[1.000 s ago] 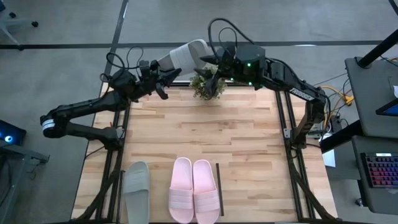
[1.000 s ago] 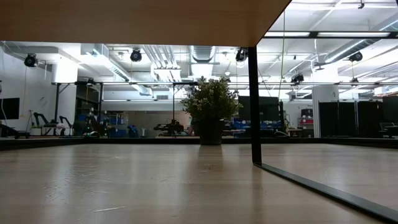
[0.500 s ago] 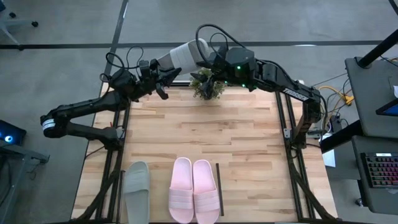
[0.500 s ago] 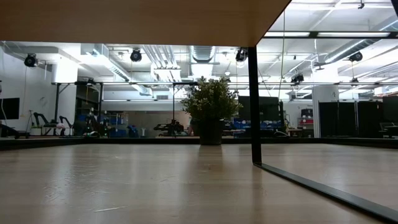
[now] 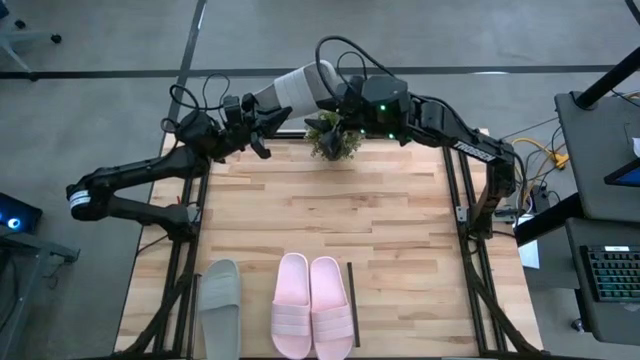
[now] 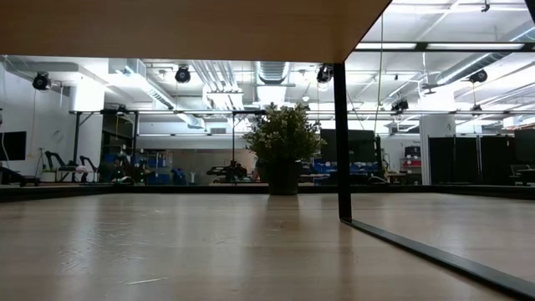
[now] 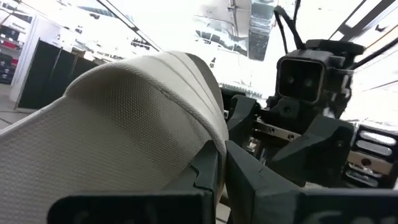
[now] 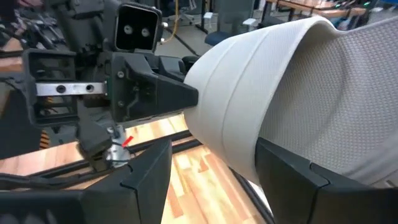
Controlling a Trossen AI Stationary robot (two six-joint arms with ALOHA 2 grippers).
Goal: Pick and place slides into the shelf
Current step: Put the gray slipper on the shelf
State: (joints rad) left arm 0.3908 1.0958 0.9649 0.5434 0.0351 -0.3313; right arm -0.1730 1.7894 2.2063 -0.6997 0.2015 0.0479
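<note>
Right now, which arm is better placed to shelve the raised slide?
Left, probably: the left end effector is shut on the grey slide, whose mate lies flat on the table; the right end effector stands open.

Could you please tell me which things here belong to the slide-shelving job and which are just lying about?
Job in hand:
- raised grey-green slide, pinched by the left gripper, with the right gripper fingers either side of it
- grey-green slide on the table
- pink slides
- shelf bar

Lying about:
- potted plant
- keyboard on the side desk
</note>
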